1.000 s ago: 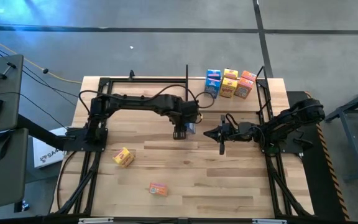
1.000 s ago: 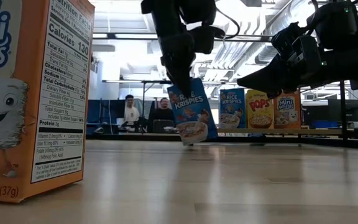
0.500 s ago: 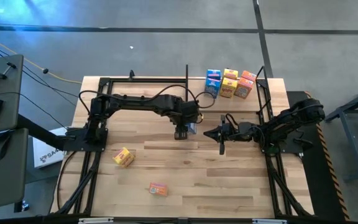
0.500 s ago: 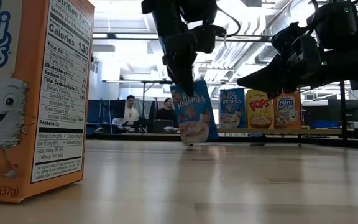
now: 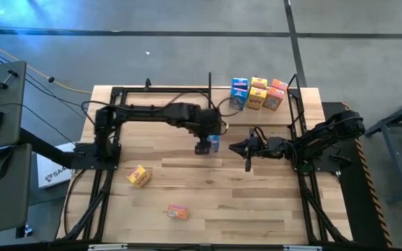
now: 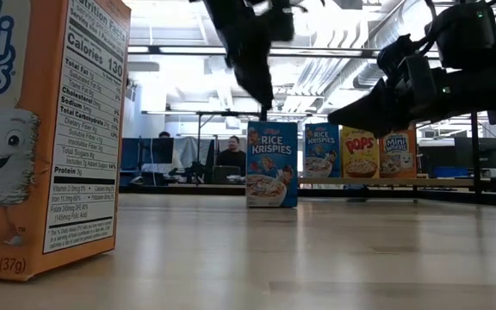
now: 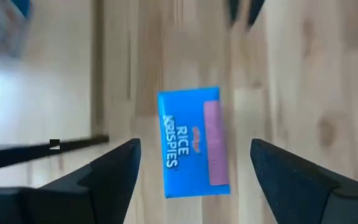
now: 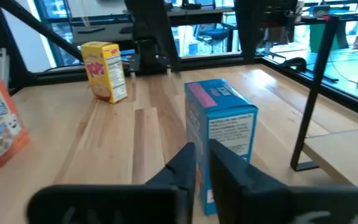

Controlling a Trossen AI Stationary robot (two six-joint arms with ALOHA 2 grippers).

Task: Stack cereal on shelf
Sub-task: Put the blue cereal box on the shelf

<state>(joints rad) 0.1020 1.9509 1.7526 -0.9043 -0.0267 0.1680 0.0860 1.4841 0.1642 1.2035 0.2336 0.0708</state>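
Left tool (image 5: pixel 202 148) released, above upright blue cereal box (image 6: pixel 272 164) on tabletop; right tool (image 5: pixel 236 148) clenched nearby

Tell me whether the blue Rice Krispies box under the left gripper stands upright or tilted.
Upright. In the low view the Rice Krispies box stands square on the tabletop, with the open left gripper above it, not touching.

The wooden bench (image 5: pixel 257 202) carries a blue cereal box (image 5: pixel 213 143) upright near its middle, a yellow box (image 5: pixel 139 176) and an orange box (image 5: pixel 178 212) nearer the front, and the shelf (image 5: pixel 293 90) at the far right corner holding three boxes (image 5: pixel 258 93).
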